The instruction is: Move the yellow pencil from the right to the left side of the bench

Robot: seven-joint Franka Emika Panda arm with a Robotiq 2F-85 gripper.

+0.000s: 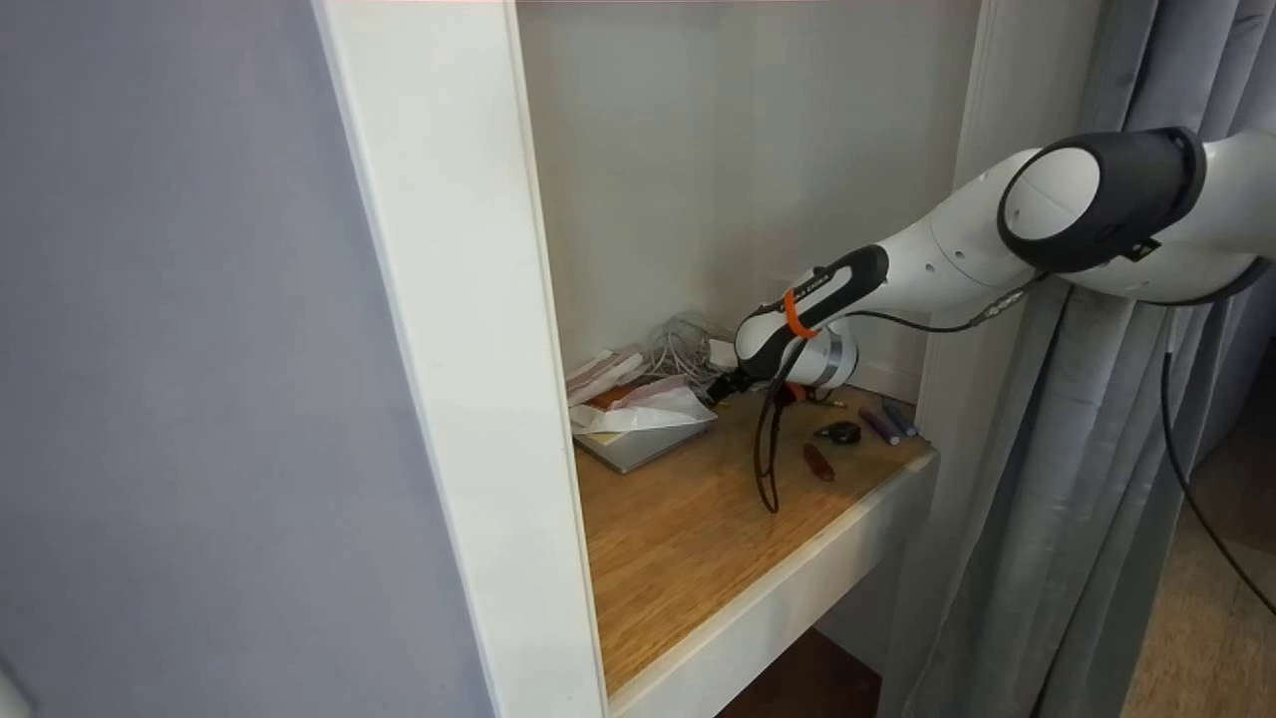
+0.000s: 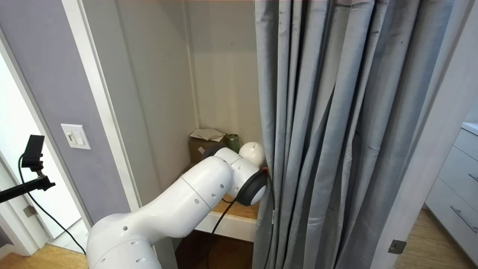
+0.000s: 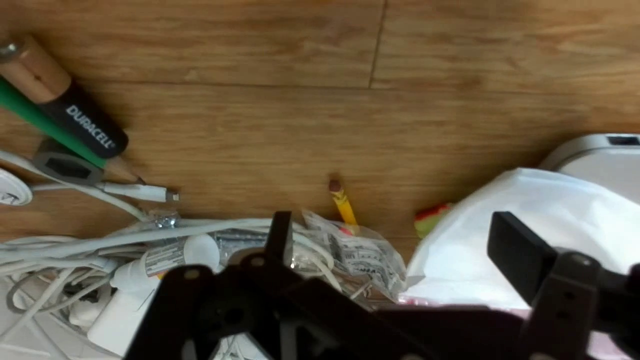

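The yellow pencil (image 3: 346, 209) shows in the wrist view with its dark eraser end on bare wood. Its other end goes under a clear printed plastic bag (image 3: 367, 255) and is hidden. The bench (image 3: 240, 135) is the tan wooden top, seen also in both exterior views (image 1: 688, 543) (image 2: 241, 210). My gripper (image 3: 398, 246) is open, its black fingers wide apart with nothing held between them. The pencil lies beyond the fingertips in the wrist view, nearer the left finger. In an exterior view the gripper (image 1: 722, 387) is low over the bench beside the clutter.
White cables (image 3: 60, 255) crowd one side; a white bag (image 3: 480, 230) lies on a silver device (image 3: 605, 165). A battery (image 3: 85, 120) and green pencil (image 3: 47, 122) lie near the cables. A red object (image 1: 818, 463) is near the front edge. A curtain (image 2: 317, 130) hangs beside the arm.
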